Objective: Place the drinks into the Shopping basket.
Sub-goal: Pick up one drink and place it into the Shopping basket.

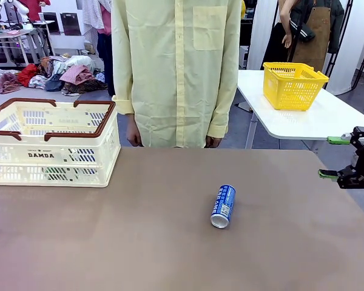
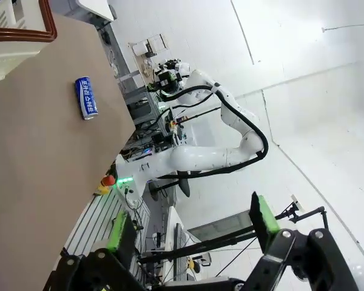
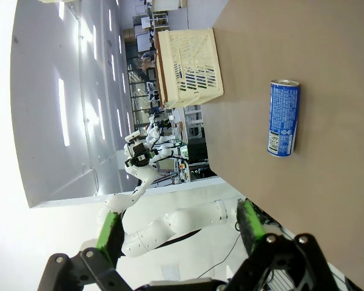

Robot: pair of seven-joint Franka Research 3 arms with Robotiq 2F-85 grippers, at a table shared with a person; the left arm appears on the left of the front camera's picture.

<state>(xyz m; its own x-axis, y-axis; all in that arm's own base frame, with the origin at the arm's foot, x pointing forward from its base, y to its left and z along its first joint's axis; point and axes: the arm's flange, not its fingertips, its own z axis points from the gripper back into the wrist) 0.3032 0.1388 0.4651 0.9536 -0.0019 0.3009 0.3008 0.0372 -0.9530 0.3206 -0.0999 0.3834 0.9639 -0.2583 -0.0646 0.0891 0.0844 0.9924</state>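
A single blue can [image 1: 223, 206] is seen lying on its side near the middle of the brown worktop [image 1: 139, 242], its silver end turned toward the robot's side. It is touched by nothing. In the left wrist view the same can [image 2: 86, 97] lies flat on the worktop, well apart from the basket corner [image 2: 24, 27]; in the right wrist view the can [image 3: 283, 117] lies alone, with the basket [image 3: 191, 68] farther along the surface.

The cream-white basket [image 1: 51, 145], with dark brown handles and "DAMDA" lettering, stands at the far left of the worktop, well apart from the can. No can can be made out inside it from the front.

The right gripper [image 1: 338, 157] is held off the right edge of the worktop, its green-padded fingers spread apart and empty. The left gripper [image 2: 191, 227] is shown in its own wrist view with fingers [image 2: 264, 213] likewise parted, nothing between them.

A person in a pale yellow shirt [image 1: 176, 66] stands at the far side, arms hanging down. A yellow mesh basket [image 1: 293, 85] sits on a white table [image 1: 315, 121] behind.
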